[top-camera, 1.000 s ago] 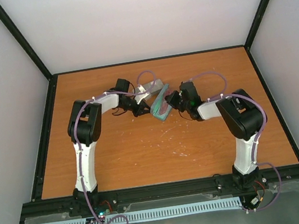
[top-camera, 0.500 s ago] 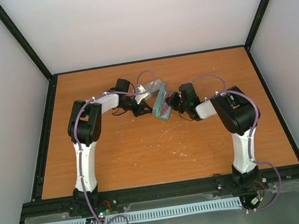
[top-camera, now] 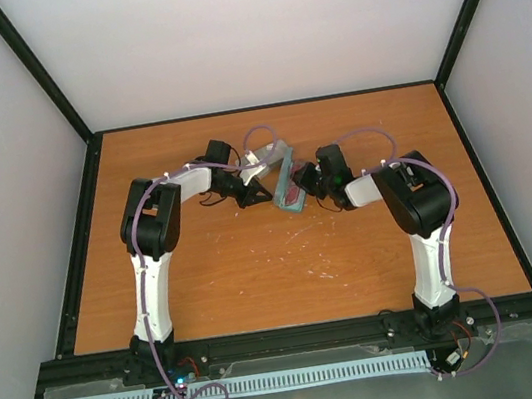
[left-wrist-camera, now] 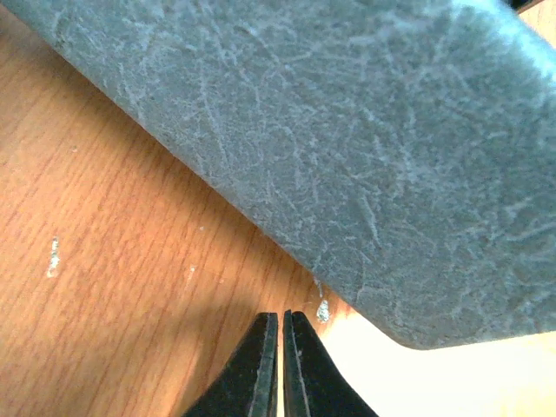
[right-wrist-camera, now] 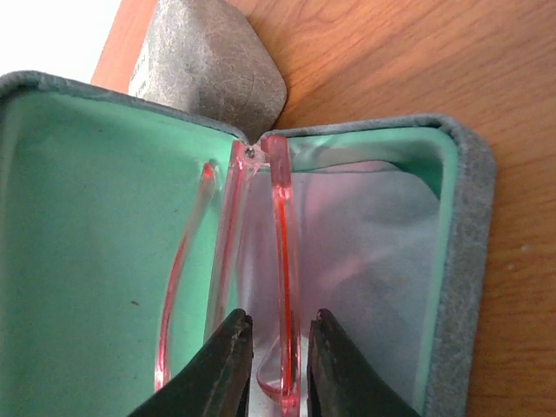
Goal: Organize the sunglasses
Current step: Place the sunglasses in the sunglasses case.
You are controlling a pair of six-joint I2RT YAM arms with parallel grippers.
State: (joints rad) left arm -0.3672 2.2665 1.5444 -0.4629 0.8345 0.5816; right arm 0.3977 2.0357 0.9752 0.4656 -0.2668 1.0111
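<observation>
The sunglasses, a thin see-through pink frame, stand folded on edge inside an open grey case with mint-green lining. In the top view the sunglasses and the open case lie at the table's middle back. My right gripper straddles the frame's near end, jaws slightly apart with a gap on each side; seen from above, the right gripper is at the case's right edge. My left gripper is shut on nothing, just in front of a closed grey case, and from above the left gripper sits left of the open case.
The closed grey case lies just behind the open one and shows past its far end. A pale cloth lines the open case's right half under the glasses. Black frame rails edge the wooden table.
My right gripper's jaws have parted from the sunglasses' frame. The right arm's elbow has swung left towards the case. The left arm has stayed still.
</observation>
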